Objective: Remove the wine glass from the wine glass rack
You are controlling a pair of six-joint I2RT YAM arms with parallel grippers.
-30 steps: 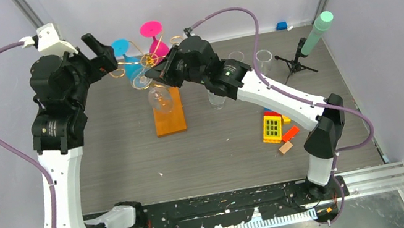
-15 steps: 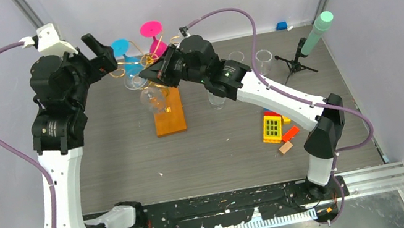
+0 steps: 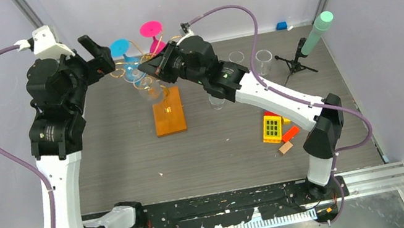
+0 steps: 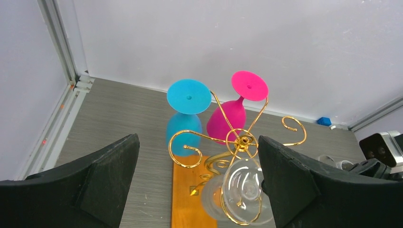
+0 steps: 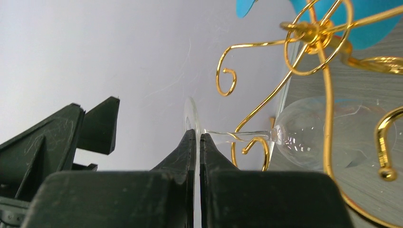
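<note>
The gold wire wine glass rack (image 3: 139, 62) stands on its orange-brown wooden base (image 3: 169, 116). A blue glass (image 4: 188, 102) and a pink glass (image 4: 237, 107) hang on its far arms. A clear wine glass (image 3: 150, 89) lies tilted among the near scroll arms, its bowl (image 4: 244, 192) inside a gold loop. My right gripper (image 5: 197, 135) is shut on the clear glass's foot disc (image 5: 190, 116), with the stem (image 5: 237, 135) running sideways to the bowl. In the top view it (image 3: 155, 67) sits just right of the rack's post. My left gripper (image 4: 198, 142) is open and empty, above and left of the rack.
Clear glass cups (image 3: 236, 56) (image 3: 264, 59) (image 3: 217, 100) stand right of the rack. A black tripod with a mint-green tip (image 3: 315, 32) stands at the back right. Toy bricks (image 3: 277, 127) lie at the right. The back wall is close behind the rack.
My right gripper has moved up slightly with the clear glass. My left arm shifted slightly left.
</note>
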